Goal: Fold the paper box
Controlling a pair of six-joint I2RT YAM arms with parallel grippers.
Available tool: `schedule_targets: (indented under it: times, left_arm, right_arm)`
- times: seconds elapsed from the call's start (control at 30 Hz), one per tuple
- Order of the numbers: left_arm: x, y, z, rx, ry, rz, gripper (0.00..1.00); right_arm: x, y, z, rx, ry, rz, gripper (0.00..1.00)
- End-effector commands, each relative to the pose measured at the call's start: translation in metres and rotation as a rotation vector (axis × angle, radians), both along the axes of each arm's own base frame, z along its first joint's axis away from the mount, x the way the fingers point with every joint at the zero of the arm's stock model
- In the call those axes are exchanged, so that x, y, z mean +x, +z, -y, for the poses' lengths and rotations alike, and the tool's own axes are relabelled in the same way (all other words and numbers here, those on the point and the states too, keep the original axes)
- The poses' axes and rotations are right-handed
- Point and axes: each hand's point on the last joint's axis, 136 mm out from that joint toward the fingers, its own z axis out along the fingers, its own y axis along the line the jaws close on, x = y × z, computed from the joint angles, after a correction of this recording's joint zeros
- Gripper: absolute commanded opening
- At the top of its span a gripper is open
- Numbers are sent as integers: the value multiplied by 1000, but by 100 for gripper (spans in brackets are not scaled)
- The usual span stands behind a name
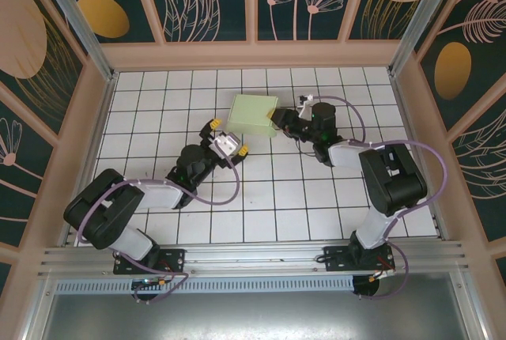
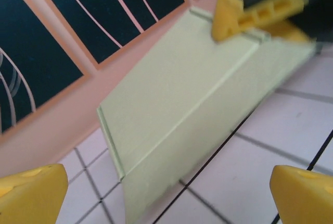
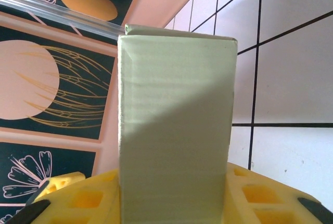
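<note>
the paper box (image 1: pixel 253 113) looks only partly folded, front flap still sticks out: right gripper (image 1: pixel 277 125) pinches its edge, left gripper (image 1: pixel 228 137) spread wide nearby.

Both arms are built of bulky matte-black joint housings joined by smooth white link shells: the left arm (image 1: pixel 154 195) and the right arm (image 1: pixel 391 180). A thin purple cable (image 1: pixel 235 186) loops along each. Each stands on a flat black base plate (image 1: pixel 150 261). The left gripper (image 1: pixel 229 136) has a white body and yellow fingertips. The right gripper (image 1: pixel 278 125) is black, its yellow plastic fingers (image 3: pixel 250 195) moulded with rectangular recesses.
</note>
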Motion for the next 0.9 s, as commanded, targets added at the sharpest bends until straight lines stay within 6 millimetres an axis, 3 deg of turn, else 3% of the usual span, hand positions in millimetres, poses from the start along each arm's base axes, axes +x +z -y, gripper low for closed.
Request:
schedule_targets:
  times: [0.0,0.23,0.47,0.73,0.87]
  left_arm:
    - [9,11,-11,212,72,224,99]
    - [19,39,-37,237,294,427,98]
    - [19,39,-33,332,337,564,97]
    - [20,37,-24,353,315,581,83]
    - [20,38,-23,351,311,582,80]
  right_arm:
    - [-10,23,-1,50,29,35,35]
    - [-25,33,-4,129,67,-6,33]
    - [-36,36,-12,174,110,-30,32]
    - [-40,30,-16,175,122,-53,32]
    - [-40,26,-19,176,129,-65,32]
